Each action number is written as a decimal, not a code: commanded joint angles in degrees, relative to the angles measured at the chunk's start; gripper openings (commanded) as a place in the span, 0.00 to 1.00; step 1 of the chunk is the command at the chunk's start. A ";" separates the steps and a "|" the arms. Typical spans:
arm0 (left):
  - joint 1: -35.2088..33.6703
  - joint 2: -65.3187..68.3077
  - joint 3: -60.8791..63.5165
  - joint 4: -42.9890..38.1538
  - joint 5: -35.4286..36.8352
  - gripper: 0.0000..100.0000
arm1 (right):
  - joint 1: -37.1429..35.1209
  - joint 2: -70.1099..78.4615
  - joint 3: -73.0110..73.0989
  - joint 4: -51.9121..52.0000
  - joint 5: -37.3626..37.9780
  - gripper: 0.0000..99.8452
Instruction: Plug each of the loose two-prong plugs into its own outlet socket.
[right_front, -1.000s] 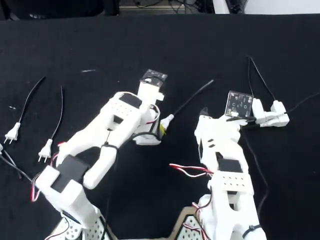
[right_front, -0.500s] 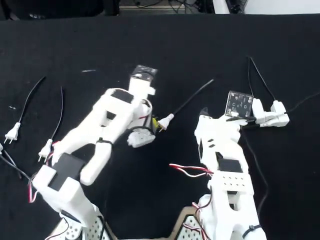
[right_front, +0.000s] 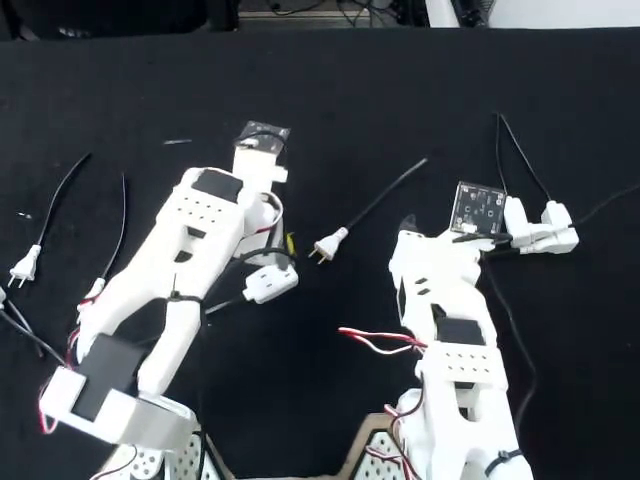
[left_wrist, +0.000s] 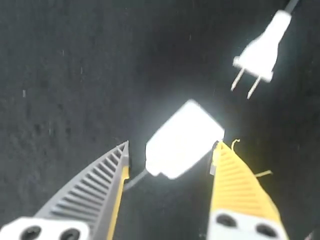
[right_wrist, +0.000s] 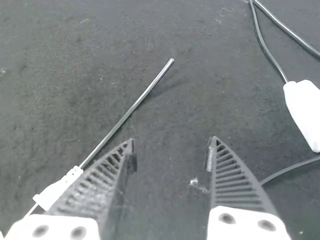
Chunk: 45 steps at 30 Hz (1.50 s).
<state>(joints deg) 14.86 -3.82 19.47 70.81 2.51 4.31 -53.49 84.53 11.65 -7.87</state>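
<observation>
Left hand spread wide, outlet socket between its tips, loose plug just beyond, right hand also spread, above black counter

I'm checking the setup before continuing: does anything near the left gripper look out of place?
Yes. The two-prong plug lies loose, apart from the white socket that sits between the fingers of the open left gripper; its prongs are bare, not inserted.

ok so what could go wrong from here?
The left end effector is open at the white socket, not clamped: closing off-centre could twist it or knock it away. The loose plug lies nearby, untouched and apart from the socket; with neither held, pushing them together may just slide both across the table.
</observation>
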 joint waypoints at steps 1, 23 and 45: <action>-1.10 -3.16 -1.10 7.30 -6.24 0.27 | -1.05 -1.89 -3.03 -1.76 -0.35 0.22; -19.91 -3.25 15.78 -5.54 -38.51 0.26 | -1.14 -1.89 -3.03 -1.76 -0.35 0.22; -22.73 -2.90 22.46 -17.93 -41.32 0.26 | -1.14 -1.89 -3.03 -1.76 -0.35 0.22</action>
<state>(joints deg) -6.15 -5.14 42.51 55.43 -38.29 4.31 -53.49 84.53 11.65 -7.87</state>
